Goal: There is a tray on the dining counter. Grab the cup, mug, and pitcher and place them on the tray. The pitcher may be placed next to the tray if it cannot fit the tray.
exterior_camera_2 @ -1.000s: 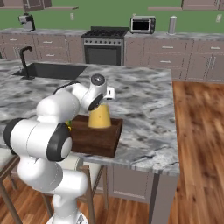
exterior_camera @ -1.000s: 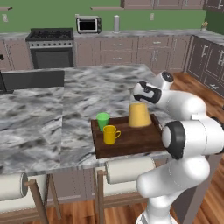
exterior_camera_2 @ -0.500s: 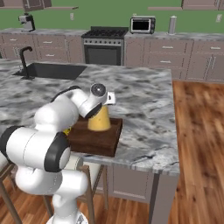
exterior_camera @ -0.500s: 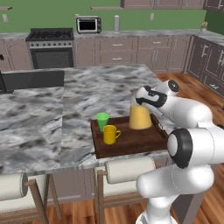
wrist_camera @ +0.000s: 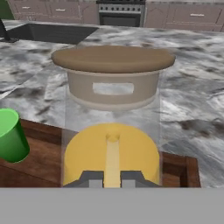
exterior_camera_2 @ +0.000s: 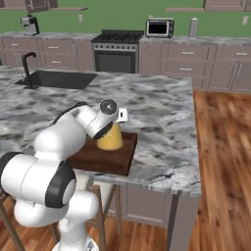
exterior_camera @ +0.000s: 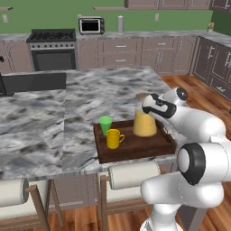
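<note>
support: dining counter [exterior_camera: 54, 117] | on it: tray [exterior_camera: 135, 149] near front edge

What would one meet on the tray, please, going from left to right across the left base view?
Cup → mug → pitcher → gripper, closed at the pitcher's handle side; the cup and mug stand inside the tray, the pitcher is still held over it.

- My arm rises from the base, bends at the elbow and reaches forward and inward over the counter edge.
- The wrist is turned so the hand points roughly level, toward the far side.
- My gripper [wrist_camera: 112, 178] has its fingertips [wrist_camera: 91, 179] drawn nearly together, a narrow gap between them.
</note>
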You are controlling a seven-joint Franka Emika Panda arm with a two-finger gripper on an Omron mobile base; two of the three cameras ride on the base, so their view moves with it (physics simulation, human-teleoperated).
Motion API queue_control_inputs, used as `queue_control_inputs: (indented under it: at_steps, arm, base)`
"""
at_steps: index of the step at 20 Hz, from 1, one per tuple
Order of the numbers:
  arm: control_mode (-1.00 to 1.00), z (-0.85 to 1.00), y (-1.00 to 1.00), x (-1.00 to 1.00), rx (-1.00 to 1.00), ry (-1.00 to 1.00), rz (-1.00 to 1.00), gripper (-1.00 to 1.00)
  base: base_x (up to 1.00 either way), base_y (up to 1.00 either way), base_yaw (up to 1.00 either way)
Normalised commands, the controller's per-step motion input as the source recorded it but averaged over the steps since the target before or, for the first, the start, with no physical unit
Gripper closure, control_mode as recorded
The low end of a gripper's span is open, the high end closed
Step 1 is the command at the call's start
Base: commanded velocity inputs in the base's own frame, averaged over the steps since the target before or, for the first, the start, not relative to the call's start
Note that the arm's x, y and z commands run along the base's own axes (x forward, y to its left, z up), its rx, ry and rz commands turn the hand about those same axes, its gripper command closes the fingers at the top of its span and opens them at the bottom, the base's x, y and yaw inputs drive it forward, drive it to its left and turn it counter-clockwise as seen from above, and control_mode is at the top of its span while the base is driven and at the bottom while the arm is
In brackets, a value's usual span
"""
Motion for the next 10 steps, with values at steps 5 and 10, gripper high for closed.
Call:
queue_control_inputs:
  at_steps: [5, 10]
  arm:
    - [-1.00, -0.14, 0.00, -0.24, 0.00, 0.01, 0.00, 1.00]
    - [-1.00, -0.10, 0.00, -0.09, 0.00, 0.03, 0.00, 1.00]
  base:
    - [0.00, 0.00, 0.00]
    - [0.00, 0.00, 0.00]
